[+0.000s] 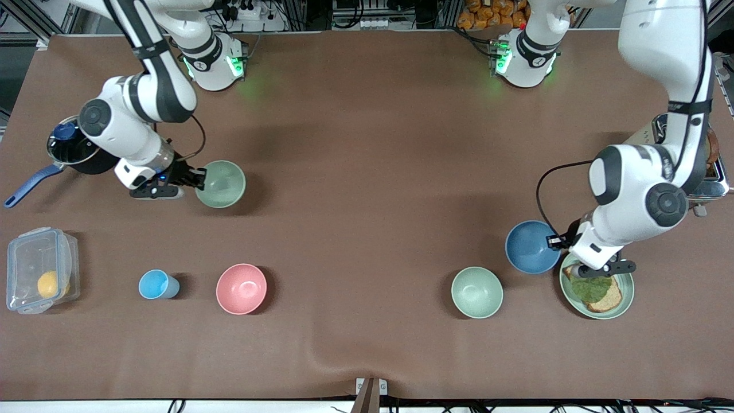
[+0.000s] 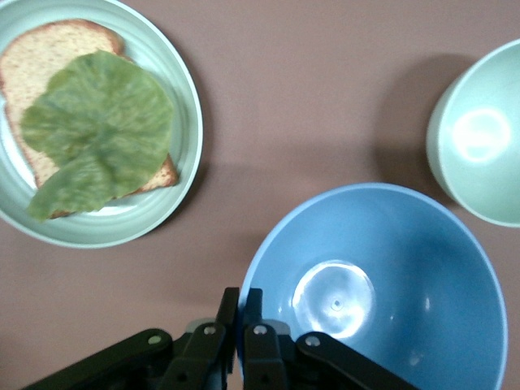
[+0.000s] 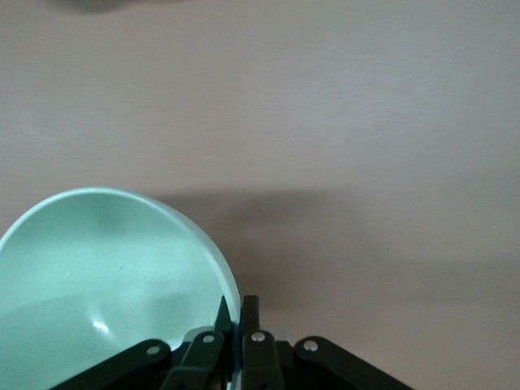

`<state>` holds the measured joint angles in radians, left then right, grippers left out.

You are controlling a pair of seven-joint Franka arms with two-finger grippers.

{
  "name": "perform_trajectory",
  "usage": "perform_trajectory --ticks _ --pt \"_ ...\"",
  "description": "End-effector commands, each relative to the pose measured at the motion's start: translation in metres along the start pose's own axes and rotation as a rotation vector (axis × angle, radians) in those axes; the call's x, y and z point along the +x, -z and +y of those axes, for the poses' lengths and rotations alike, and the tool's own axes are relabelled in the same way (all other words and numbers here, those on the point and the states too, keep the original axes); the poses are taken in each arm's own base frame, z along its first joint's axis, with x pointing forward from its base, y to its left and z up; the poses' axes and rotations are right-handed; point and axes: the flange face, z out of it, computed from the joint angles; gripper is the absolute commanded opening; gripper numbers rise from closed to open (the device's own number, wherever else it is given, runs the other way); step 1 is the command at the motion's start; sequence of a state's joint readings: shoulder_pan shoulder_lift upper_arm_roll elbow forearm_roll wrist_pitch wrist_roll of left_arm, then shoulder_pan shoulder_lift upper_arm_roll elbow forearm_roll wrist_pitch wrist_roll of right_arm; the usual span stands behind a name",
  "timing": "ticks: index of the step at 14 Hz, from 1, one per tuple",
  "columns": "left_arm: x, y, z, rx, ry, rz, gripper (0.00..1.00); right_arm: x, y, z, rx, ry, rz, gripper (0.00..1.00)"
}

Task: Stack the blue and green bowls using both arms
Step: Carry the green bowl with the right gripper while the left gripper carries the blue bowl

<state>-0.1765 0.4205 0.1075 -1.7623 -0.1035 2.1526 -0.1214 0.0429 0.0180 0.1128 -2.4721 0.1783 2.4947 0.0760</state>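
The sage-green bowl (image 1: pixel 222 183) is near the right arm's end of the table. My right gripper (image 1: pixel 196 178) is shut on its rim, one finger inside and one outside. The right wrist view shows the green bowl (image 3: pixel 106 276) and the gripper (image 3: pixel 238 307) clamped on its edge. The blue bowl (image 1: pixel 531 246) is near the left arm's end, beside the toast plate. My left gripper (image 1: pixel 559 241) is shut on its rim. The left wrist view shows the blue bowl (image 2: pixel 382 284) and the gripper (image 2: pixel 242 299). Both bowls are off the table.
A pale mint bowl (image 1: pixel 476 292) (image 2: pixel 483 154) and a green plate (image 1: pixel 629 295) (image 2: pixel 192 122) with toast and lettuce lie close to the blue bowl. A pink bowl (image 1: pixel 241 288), light-blue cup (image 1: pixel 157 284), clear box (image 1: pixel 40 269), pan (image 1: pixel 71 152) and toaster (image 1: pixel 714 172) are also there.
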Motion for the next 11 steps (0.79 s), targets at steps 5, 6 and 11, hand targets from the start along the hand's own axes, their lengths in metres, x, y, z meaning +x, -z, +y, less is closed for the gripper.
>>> perform_trajectory --ticks 5,6,11 --pt "-0.047 0.046 0.05 -0.061 0.073 -0.045 0.0 -0.028 0.016 -0.153 0.043 -0.181 0.02 0.0" --pt "-0.055 0.047 0.061 -0.064 0.086 -0.047 0.0 -0.034 0.01 -0.166 0.044 -0.208 0.016 0.0" --pt "-0.077 0.054 0.115 -0.085 0.156 -0.042 0.0 -0.082 -0.021 -0.26 0.071 -0.288 0.016 0.0"
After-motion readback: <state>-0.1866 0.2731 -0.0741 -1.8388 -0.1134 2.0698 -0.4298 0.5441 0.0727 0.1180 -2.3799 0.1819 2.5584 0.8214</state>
